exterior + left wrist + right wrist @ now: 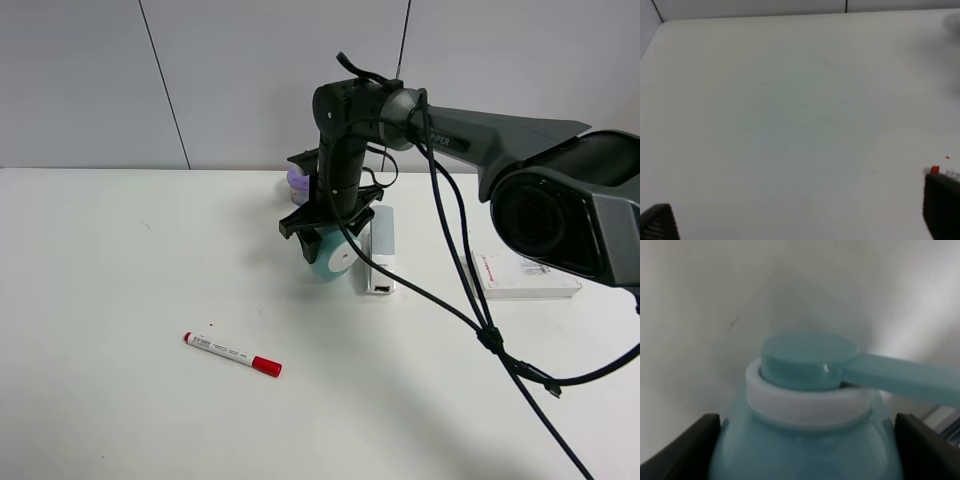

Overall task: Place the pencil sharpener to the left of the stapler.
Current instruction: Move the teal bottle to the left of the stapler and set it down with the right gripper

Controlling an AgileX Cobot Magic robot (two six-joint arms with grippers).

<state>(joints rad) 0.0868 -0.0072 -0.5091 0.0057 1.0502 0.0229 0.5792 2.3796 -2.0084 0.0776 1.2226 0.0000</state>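
The teal pencil sharpener point(337, 260) lies just left of the long white stapler point(381, 250), its flat white end facing the front of the table. My right gripper point(328, 248) reaches down over it from the back and is shut on its body. In the right wrist view the pencil sharpener point(807, 405) fills the picture, crank point(900, 377) at its narrow end, with a black finger point(692, 452) pressed on each side. My left gripper point(800, 220) hangs open over bare table, far from both things.
A small purple round container point(297, 181) stands behind the sharpener. A white printed box point(525, 276) lies to the right. A red-capped marker point(232, 353) lies at the front left, its end also in the left wrist view as marker point(942, 172). Black cables trail across the right.
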